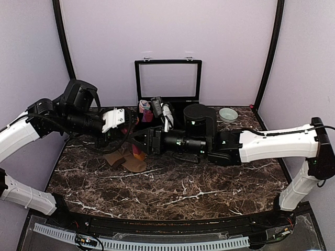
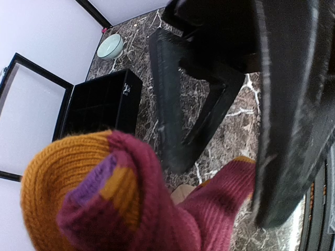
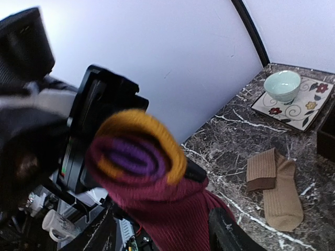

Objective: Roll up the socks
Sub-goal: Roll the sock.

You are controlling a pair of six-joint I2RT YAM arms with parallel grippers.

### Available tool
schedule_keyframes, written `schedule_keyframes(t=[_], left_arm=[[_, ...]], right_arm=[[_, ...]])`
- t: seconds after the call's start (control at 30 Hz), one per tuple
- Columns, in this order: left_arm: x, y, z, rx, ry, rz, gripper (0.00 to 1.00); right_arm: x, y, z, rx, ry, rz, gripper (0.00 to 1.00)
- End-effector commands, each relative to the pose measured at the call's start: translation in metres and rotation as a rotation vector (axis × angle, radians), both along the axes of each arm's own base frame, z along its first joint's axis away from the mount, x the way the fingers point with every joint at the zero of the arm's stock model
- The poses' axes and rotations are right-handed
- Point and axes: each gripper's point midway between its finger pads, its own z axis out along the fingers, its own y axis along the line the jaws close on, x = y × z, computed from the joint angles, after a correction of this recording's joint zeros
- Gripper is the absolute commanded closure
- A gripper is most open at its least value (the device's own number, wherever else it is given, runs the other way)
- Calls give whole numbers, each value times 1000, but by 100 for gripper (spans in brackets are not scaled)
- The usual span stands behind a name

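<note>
**Top external view.** Your left gripper [image 1: 134, 123] and right gripper [image 1: 140, 141] meet tip to tip over the back left of the marble table [image 1: 183, 193]. Only a scrap of the maroon socks [image 1: 137, 151] shows under them, so you cannot read their long axis here. The tan socks [image 1: 127, 160] lie flat on the table just in front of the grippers. Behind stand an open black case [image 1: 167, 62] and a pale green bowl [image 1: 228, 114].

**Left wrist view.** The maroon socks [image 2: 125, 204] fill the foreground, raised off the marble. Their orange and purple cuff end is bunched at lower left, and the body runs off toward lower right. Your left gripper is pressed onto them. A black finger [image 2: 165, 104] of the right gripper stands beyond, apart from the fabric.

**Right wrist view.** The rolled cuff of the maroon socks [image 3: 137, 152] points at the lens, and the body trails downward. The left gripper [image 3: 99, 125] pinches it from behind. Your right gripper's fingers [image 3: 226, 233] are spread wide, with the sock hanging between them. The tan socks [image 3: 277, 193] lie lengthwise from upper left to lower right, their upper end folded over. The bowl [image 3: 282, 85] sits on a floral plate [image 3: 314, 104].
</note>
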Motion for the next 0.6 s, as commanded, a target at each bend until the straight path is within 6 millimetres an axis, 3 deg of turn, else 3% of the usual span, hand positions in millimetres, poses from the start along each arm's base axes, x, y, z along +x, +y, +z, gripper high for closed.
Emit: schedule_keyframes(t=[0.0, 0.2, 0.37, 0.57], left_arm=[[-33, -16, 13, -126, 342, -67, 100], [-63, -33, 33, -212, 594, -182, 100], [-56, -31, 30, -200, 582, -156, 100], [-54, -30, 26, -199, 602, -131, 100]], right_arm=[[-13, -34, 32, -17, -300, 35, 41], [-27, -54, 32, -61, -407, 74, 41], [-31, -62, 52, -18, -437, 58, 40], [-45, -54, 43, -109, -503, 84, 40]])
